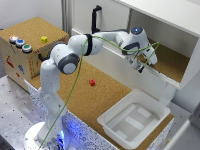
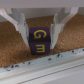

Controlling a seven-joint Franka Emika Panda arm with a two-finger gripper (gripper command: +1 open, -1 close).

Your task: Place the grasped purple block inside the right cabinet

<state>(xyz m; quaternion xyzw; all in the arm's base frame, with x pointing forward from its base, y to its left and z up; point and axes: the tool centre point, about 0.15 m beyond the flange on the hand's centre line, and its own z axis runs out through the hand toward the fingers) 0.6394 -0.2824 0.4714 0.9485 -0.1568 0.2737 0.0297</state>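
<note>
Between the hand's (image 2: 40, 36) closed fingers sits the purple block (image 2: 39, 34), gripped above the right cabinet's (image 1: 172, 62) cork floor.

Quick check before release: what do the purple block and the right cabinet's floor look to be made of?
The purple block, held by the gripper, looks like painted wood or hard plastic: flat matte faces with yellow printed letters. Which one is unclear. The right cabinet has smooth white walls, likely laminate, and a speckled brown grainy floor that looks like cork.

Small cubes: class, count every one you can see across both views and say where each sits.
3. The purple block is between the gripper fingers in the right cabinet; the red cube is on the cork table; the yellow cube is atop the wooden box. Others may be hidden.
</note>
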